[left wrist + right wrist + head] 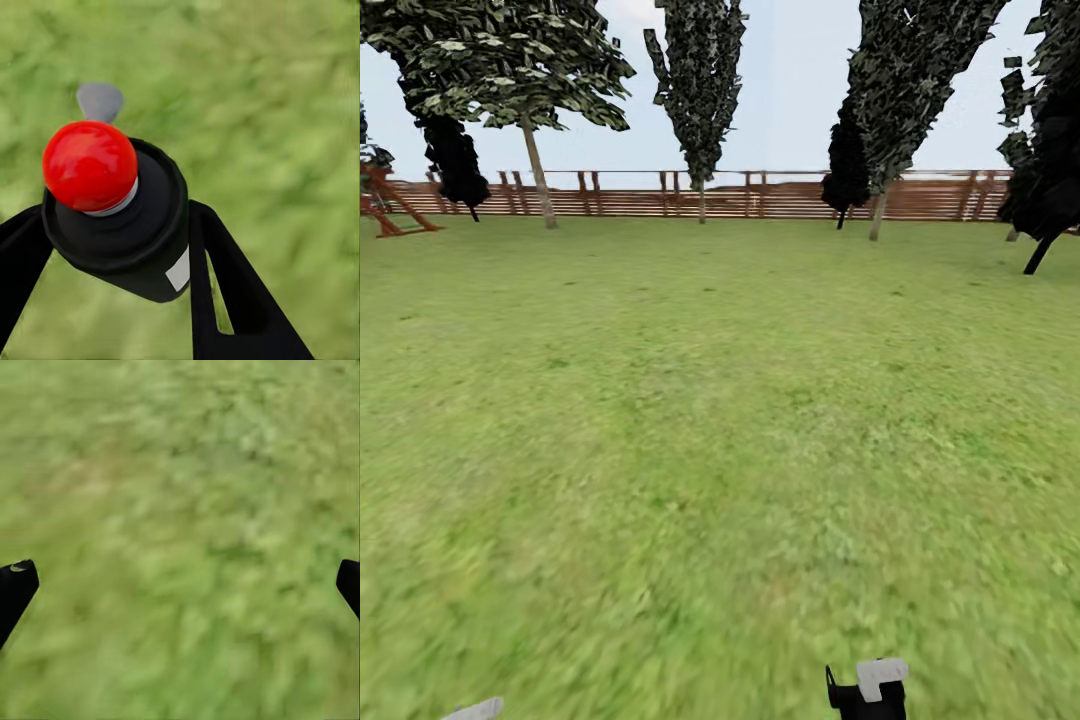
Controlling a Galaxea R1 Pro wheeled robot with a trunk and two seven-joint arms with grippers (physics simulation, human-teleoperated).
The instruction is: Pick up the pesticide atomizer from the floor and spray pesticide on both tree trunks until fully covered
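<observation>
Lawn (690, 420) fills most of the head view, running out to a brown slat fence (760, 198) across the far side at 12 o'clock. Against the fence stand several trees: one with a slim tan trunk (539, 175) and a light green crown at 11 o'clock, a narrow dark one (700, 90) near 12, another pale-trunked tree (880, 205) at 1 o'clock, and dark leaning ones at 2 o'clock. A red-brown wooden frame (390, 205) sits at 10 o'clock by the fence. All of these are well apart from the robot.

At 5 o'clock, on the bottom edge of the head view, a black and white piece of the right arm (870, 690) shows, and a small pale piece (475, 710) shows at 7 o'clock.

In the left wrist view the atomizer (112, 217) is clamped in the left pincer (116, 262): a black round body with a red ball top, a grey tab past the ball, and a white patch on its side. The two black fingers (225, 292) press against its flanks, with blurred grass behind it.

In the right wrist view the right pincer (180, 585) stands wide apart, its black fingertips (15, 585) at either edge with nothing but grass between them.
</observation>
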